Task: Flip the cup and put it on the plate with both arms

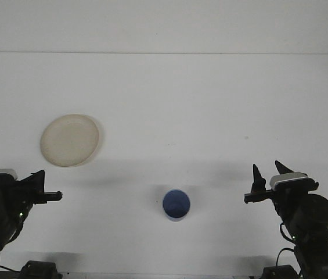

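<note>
Cup (176,205) upright, mouth up, plate (70,140) well apart

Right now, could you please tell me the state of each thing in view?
Blue cup: standing on the table, untouched.
Plate: flat on the table, empty, apart from the cup.
Right gripper: open, holding nothing.
Left gripper: at the left edge, holding nothing.
</note>
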Motion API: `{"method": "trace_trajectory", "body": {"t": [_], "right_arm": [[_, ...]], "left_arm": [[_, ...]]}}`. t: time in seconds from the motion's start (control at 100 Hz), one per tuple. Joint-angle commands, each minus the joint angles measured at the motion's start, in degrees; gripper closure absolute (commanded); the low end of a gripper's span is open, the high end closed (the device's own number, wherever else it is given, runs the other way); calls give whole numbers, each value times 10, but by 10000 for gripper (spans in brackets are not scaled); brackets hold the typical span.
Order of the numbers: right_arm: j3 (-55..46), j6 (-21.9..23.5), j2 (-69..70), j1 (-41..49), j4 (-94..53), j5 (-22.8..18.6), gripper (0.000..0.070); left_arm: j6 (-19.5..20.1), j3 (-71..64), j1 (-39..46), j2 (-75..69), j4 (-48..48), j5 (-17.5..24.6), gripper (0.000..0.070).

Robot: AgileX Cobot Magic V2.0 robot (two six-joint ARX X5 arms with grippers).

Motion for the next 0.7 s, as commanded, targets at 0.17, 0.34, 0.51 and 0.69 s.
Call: {"method": "trace_trajectory", "body": {"t": [0.17,0.34,0.51,0.69], "right_arm": [[4,-2,1,0,5,0,302],[4,-2,1,0,5,-2,302],[4,-2,1,0,5,-1,302],[4,-2,1,0,5,-2,302]], "left_arm": [[31,84,0,98,-130,2,689],[29,84,0,110,-136,2,688],[25,84,0,105,-130,2,605],[25,84,0,105,-152,2,314]]}}
